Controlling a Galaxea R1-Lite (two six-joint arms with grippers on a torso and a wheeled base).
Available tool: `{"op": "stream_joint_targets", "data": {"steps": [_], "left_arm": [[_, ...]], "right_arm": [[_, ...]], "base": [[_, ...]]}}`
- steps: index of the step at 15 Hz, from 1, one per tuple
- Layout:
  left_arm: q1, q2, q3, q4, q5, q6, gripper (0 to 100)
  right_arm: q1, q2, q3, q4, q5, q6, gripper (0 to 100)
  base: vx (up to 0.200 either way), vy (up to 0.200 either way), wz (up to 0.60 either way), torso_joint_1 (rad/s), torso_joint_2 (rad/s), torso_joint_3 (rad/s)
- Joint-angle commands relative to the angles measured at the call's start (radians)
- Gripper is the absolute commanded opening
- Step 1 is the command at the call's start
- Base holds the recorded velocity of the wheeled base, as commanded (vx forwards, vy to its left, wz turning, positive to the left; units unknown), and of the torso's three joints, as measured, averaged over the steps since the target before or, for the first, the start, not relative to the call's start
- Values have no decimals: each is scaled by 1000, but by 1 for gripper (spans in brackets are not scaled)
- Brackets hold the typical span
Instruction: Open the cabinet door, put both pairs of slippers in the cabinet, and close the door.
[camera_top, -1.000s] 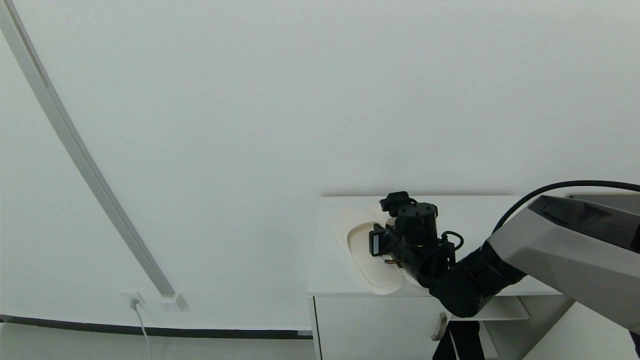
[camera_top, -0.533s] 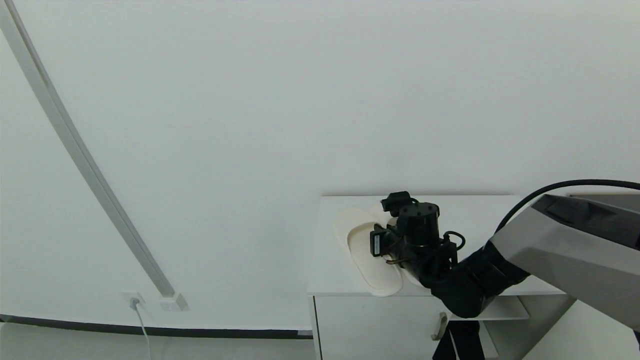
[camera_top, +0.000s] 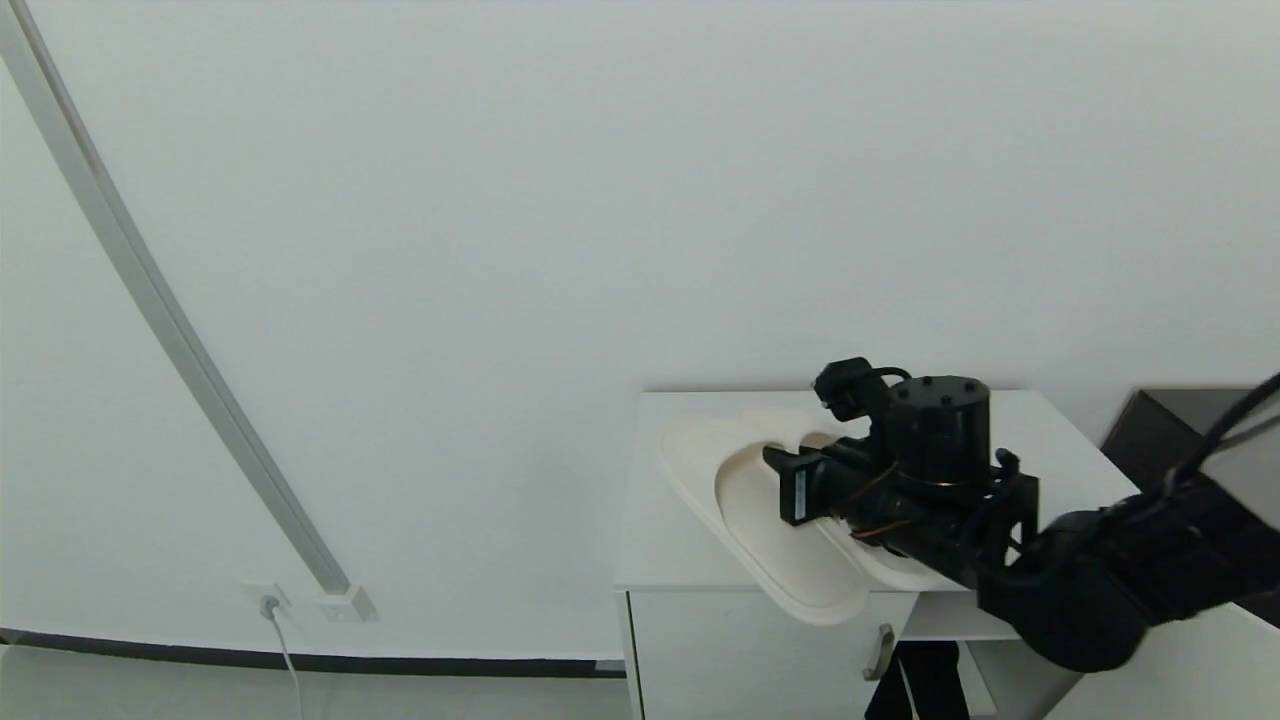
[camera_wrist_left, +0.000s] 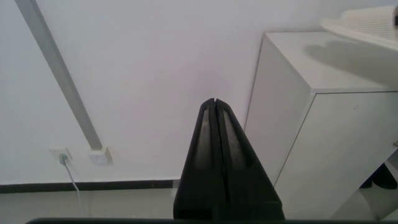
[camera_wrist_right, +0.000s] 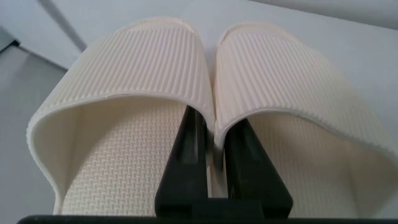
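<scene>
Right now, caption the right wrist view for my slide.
Right gripper clamps the adjoining inner straps of a cream slipper pair, one finger inside each slipper.

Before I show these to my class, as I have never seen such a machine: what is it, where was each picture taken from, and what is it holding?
This is a robot with two arms, each ending in a pinching end effector. The wide picture comes from a camera on its head, looking at a white cabinet. The other two come from cameras on its wrists. The right end effector is shut on a pair of cream slippers, pinching their inner sides together, over the cabinet top. The left end effector is shut, holds nothing and hangs in the air beside the cabinet.
</scene>
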Motion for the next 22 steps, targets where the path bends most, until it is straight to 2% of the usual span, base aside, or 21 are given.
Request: {"op": "stream_joint_targets", "data": {"steps": [1,3,4,6,7,15,17,19,22], "left_arm": [[0,1,0,0,-2,3,0],[0,1,0,0,-2,3,0],[0,1,0,-2,-2,1,0],[0,1,0,0,-2,1,0],[0,1,0,0,-2,1,0],[0,1,0,-2,0,0,0],[0,1,0,0,0,-2,0],[0,1,0,-2,0,-2,0],[0,1,0,0,0,-3,0]], "right_arm": [[25,-336,131,201,87,-53,0],[35,-441,105,354,98,-48,0],[37,-438,105,336,109,-36,0],[46,-416,131,185,198,-41,0],[48,-419,146,170,199,-51,0],[95,-411,212,187,193,-53,0],[97,-381,217,120,184,-53,0],[98,-353,246,44,123,-51,0],[118,-362,247,101,120,-53,0]], "base": [[0,0,0,0,0,0],[0,0,0,0,0,0],[0,0,0,0,0,0],[0,0,0,0,0,0],[0,0,0,0,0,0],[0,0,0,0,0,0],[0,0,0,0,0,0],[-200,0,0,5,2,2],[-200,0,0,6,2,4]]}}
